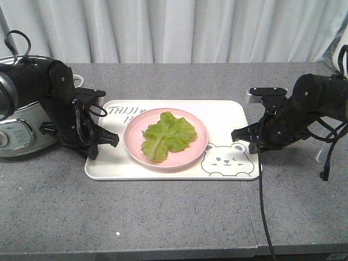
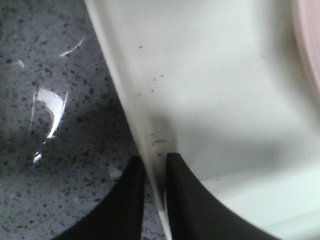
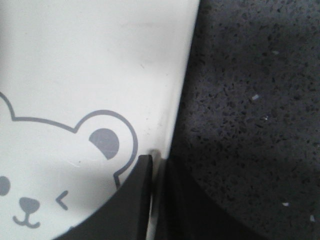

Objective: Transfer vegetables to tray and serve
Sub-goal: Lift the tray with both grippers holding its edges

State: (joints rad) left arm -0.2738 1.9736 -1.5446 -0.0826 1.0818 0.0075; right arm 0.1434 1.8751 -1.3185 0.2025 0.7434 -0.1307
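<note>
- Exterior front-facing view: I see the lettuce leaf (image 1: 167, 134) lying flat in the middle of the pink plate (image 1: 132, 142). The plate stands on the tray (image 1: 228, 117), slightly left of the tray's centre.
- The tray rests on the grey table (image 1: 163, 217). Its bear drawing (image 1: 228, 159) is at the near right corner and its lettering is at the far left, partly hidden by the plate.
- The left gripper (image 1: 110, 139) is at the tray's left edge, towards the near end. The right gripper (image 1: 240, 134) is at the right edge, just beyond the bear.
- Left wrist view: the two fingers of my left gripper (image 2: 156, 161) sit one on each side of the tray's (image 2: 225, 75) raised rim, pinched onto it. Speckled table (image 2: 60, 150) lies to the left, and a sliver of the pink plate (image 2: 311, 40) shows at the far right.
- Right wrist view: my right gripper (image 3: 159, 160) is clamped the same way on the tray's (image 3: 100, 50) right rim, right beside the bear drawing's (image 3: 65, 165) ear.
- A silver cooker (image 1: 16, 130) stands on the table at the far left, behind the left arm.
</note>
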